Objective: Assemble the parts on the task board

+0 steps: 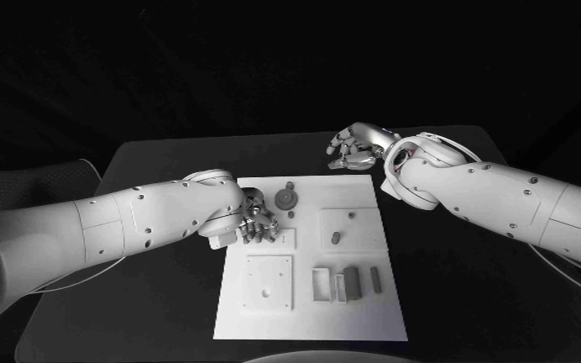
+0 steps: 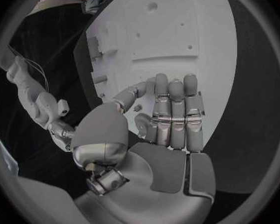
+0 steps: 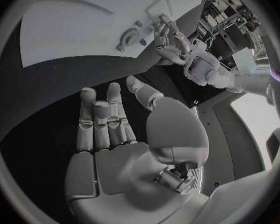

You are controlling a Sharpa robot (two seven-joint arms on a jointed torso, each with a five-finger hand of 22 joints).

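The white task board (image 1: 309,313) lies in the middle of the black table. My left hand (image 1: 257,222) hovers over the board's left edge near its far corner. In the left wrist view the left hand (image 2: 171,119) has curled fingers and an empty palm above the board (image 2: 177,30). A round grey part (image 1: 285,197) stands just right of it. My right hand (image 1: 355,149) hangs over bare table beyond the board's far right corner. Seen from its wrist, the right hand (image 3: 109,129) is spread and holds nothing, the board (image 3: 71,30) and round part (image 3: 130,36) lying ahead.
Two small pegs (image 1: 351,214) (image 1: 336,234) stand on a raised square at the board's right. Several grey blocks (image 1: 345,283) lie at the near right, next to a square plate with a hole (image 1: 268,281). Black table surrounds the board.
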